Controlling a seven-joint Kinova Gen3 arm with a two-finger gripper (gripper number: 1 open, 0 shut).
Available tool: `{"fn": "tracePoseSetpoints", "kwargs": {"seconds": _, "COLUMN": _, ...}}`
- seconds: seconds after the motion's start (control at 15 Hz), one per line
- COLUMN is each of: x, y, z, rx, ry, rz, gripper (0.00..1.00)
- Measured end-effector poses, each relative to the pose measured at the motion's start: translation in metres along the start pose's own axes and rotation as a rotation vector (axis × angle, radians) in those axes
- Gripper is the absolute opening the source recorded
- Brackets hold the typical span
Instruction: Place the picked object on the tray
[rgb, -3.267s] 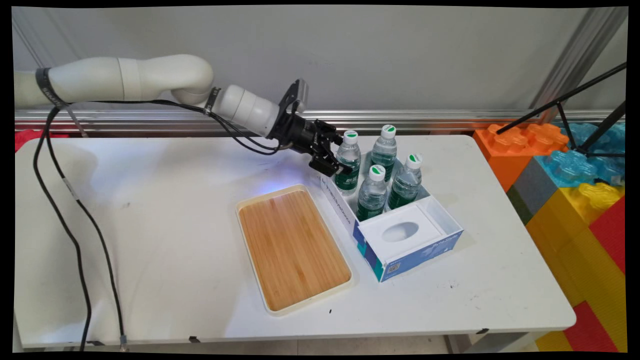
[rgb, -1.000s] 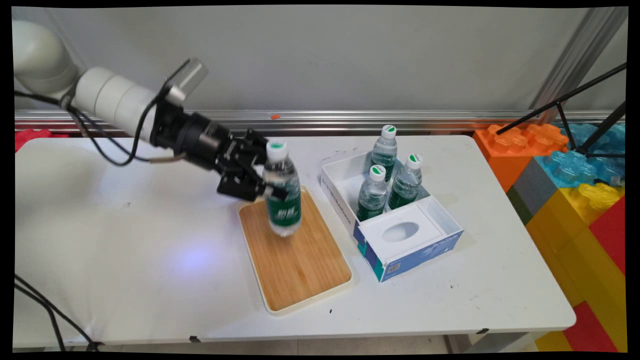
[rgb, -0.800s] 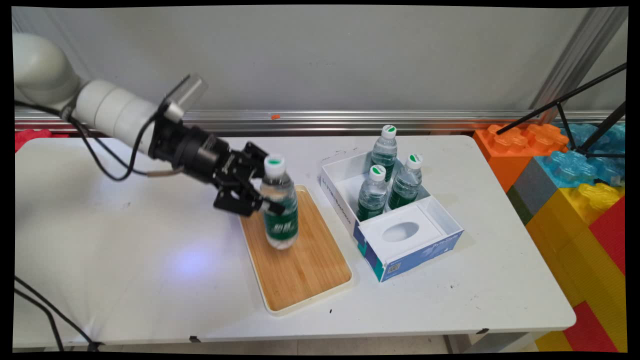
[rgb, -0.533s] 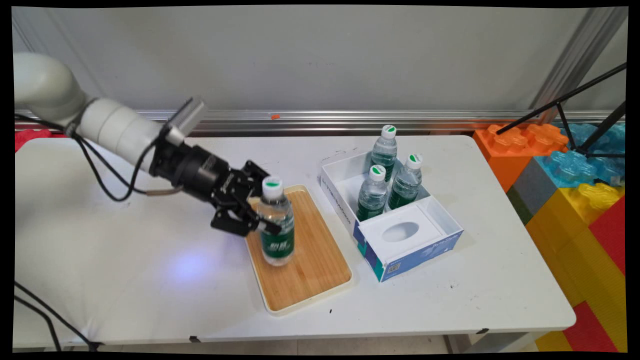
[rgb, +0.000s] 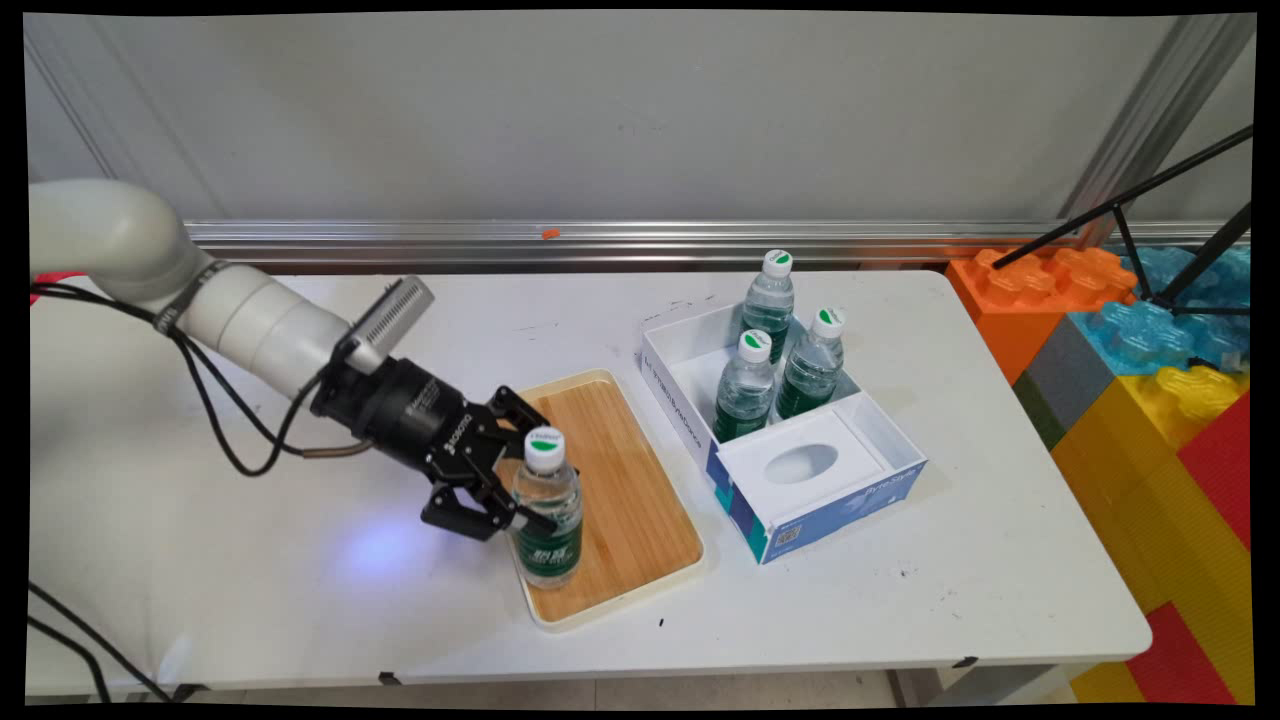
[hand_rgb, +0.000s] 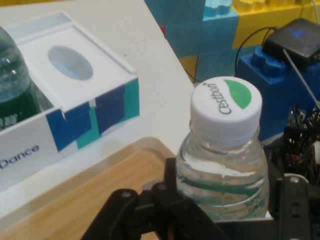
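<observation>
- A water bottle (rgb: 548, 520) with a white cap and green label is gripped by the black gripper (rgb: 520, 500); the fingers are closed on its body, just above the label.
- In the hand view the same bottle (hand_rgb: 222, 165) is seen between the fingers (hand_rgb: 292, 210), with the cap lettered "Cestbon" and marked with a green leaf shape.
- The bottle is held upright, at the near left part of the wooden tray (rgb: 640, 520); whether its base touches the tray surface cannot be told.
- The tray is a bamboo-coloured board with a cream rim, laid on the white table (rgb: 300, 600).
- The gripper is reached in from the left, across the tray's left rim, with black cables hung from the arm.
- A white and blue box (rgb: 800, 500) is placed just right of the tray; its far compartment is open, its near part is covered by a white insert with an oval hole.
- Three more bottles (rgb: 745, 385) are stood upright in the box's far compartment, grouped toward its right side; space is left at its left side.
- In the hand view the box (hand_rgb: 75, 100) is seen beyond the tray (hand_rgb: 75, 200), with part of a bottle at the left edge.
- Big coloured building blocks (rgb: 1150, 380) are stacked right of the table.
</observation>
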Motion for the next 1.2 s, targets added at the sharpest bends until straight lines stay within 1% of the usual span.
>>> {"fn": "tracePoseSetpoints", "kwargs": {"seconds": 0.4, "x": -0.015, "y": 0.005, "z": 0.015, "rx": 0.003, "ry": -0.018, "rz": 0.019, "gripper": 0.00}}
{"fn": "tracePoseSetpoints", "kwargs": {"seconds": 0.93, "x": -0.018, "y": 0.004, "z": 0.026, "rx": 0.025, "ry": -0.015, "rz": 0.035, "gripper": 0.00}}
{"fn": "tracePoseSetpoints", "kwargs": {"seconds": 1.0, "x": -0.018, "y": 0.004, "z": 0.026, "rx": 0.026, "ry": -0.016, "rz": 0.036, "gripper": 1.00}}
{"fn": "tracePoseSetpoints", "kwargs": {"seconds": 1.2, "x": -0.020, "y": 0.005, "z": 0.027, "rx": 0.026, "ry": -0.022, "rz": 0.037, "gripper": 1.00}}
